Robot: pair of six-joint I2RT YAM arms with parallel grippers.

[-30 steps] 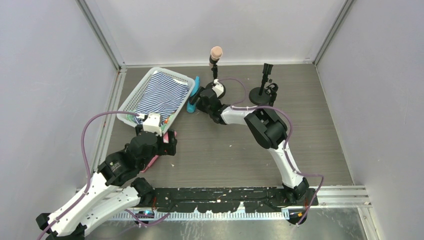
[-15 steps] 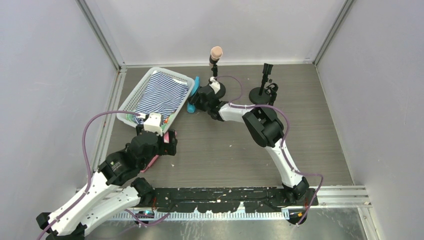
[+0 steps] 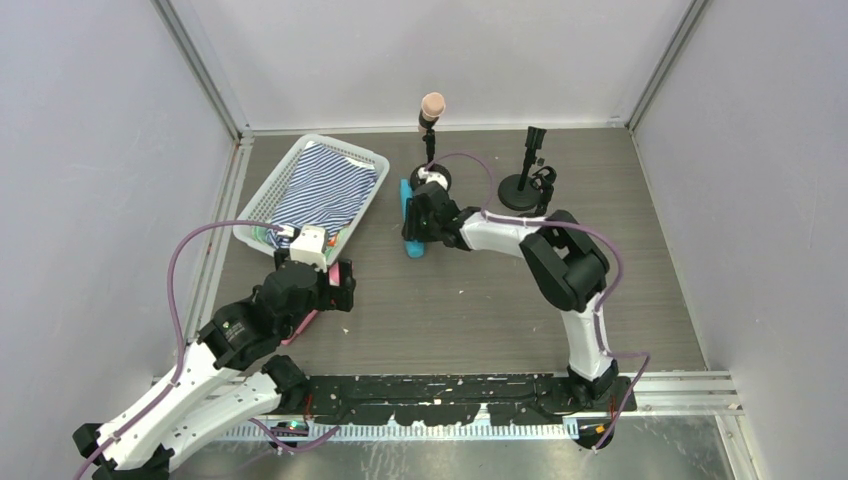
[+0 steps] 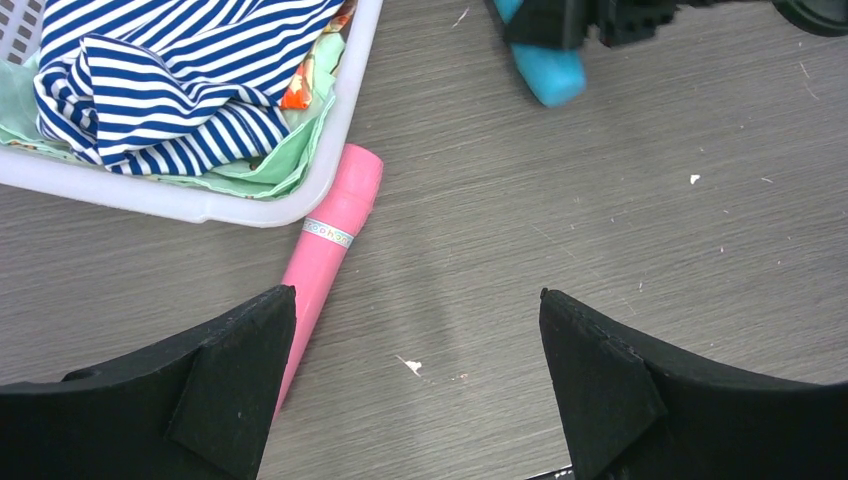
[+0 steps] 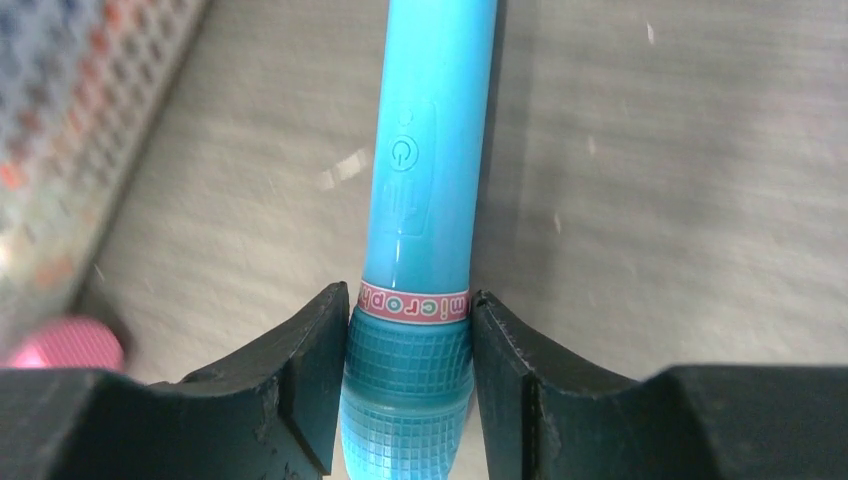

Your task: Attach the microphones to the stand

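The peach microphone [image 3: 432, 103] stands upright in the clip of the left stand [image 3: 431, 150] at the back. To its right, a second black stand [image 3: 527, 165] holds nothing in its clip. My right gripper [image 3: 417, 212] [image 5: 410, 300] is shut on the blue microphone [image 3: 410, 232] [image 5: 430, 150]. Both fingers press the gridded head just below the lettered band, and the handle points away from the wrist. The pink microphone [image 4: 330, 235] [image 3: 344, 272] lies on the table against the basket's near wall. My left gripper [image 4: 415, 295] [image 3: 335, 285] hovers open over it, with its left finger above the handle.
A white basket [image 3: 258, 205] [image 4: 200, 205] of striped and green cloth sits at the back left, close to both loose microphones. Grey walls enclose the table on three sides. The blue microphone's tip [image 4: 548, 75] and the right gripper show at the top of the left wrist view.
My right gripper has closed on the blue microphone and pulled it away from the basket, turning it so it points toward the near side. The left arm has stayed put.
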